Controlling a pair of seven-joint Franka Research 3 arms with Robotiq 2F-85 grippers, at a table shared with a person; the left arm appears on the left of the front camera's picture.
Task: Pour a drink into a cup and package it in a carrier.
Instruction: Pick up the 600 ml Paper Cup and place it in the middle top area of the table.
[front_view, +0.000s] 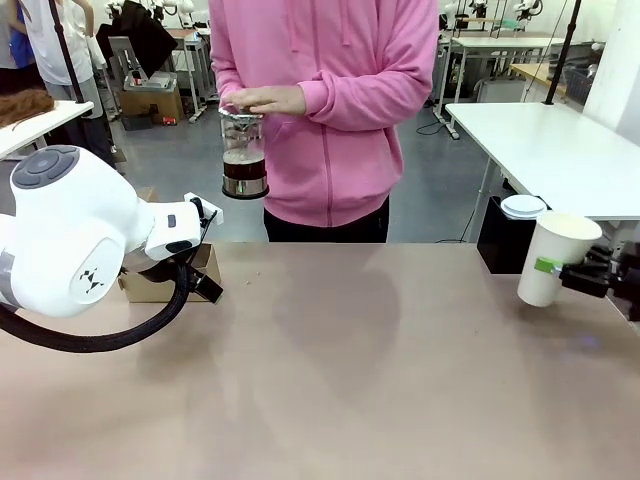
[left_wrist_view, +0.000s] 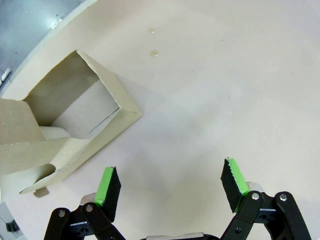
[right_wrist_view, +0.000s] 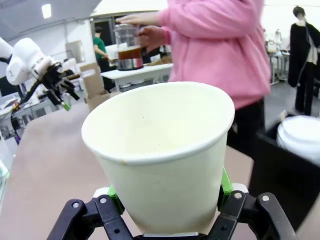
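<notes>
A: The cup (right_wrist_view: 160, 140), where is it?
B: Inside the right claw (right_wrist_view: 170, 192), which is closed on it, tilted.
A: And the left claw (left_wrist_view: 170, 182)?
B: Wide open, empty, the carrier (left_wrist_view: 75, 125) just beside it. The drink (front_view: 243, 165) is far beyond, in a person's hands (front_view: 265, 98).

beige table (front_view: 340, 380) | 2 droplets (left_wrist_view: 155, 52) on it | black box (front_view: 497, 240) holding white lids (front_view: 523, 206), possibly stacked

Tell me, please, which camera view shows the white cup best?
The right wrist view: the cup is close, rim and inside plain, clamped by the right gripper. The front view shows it small, tilted, far right.
</notes>
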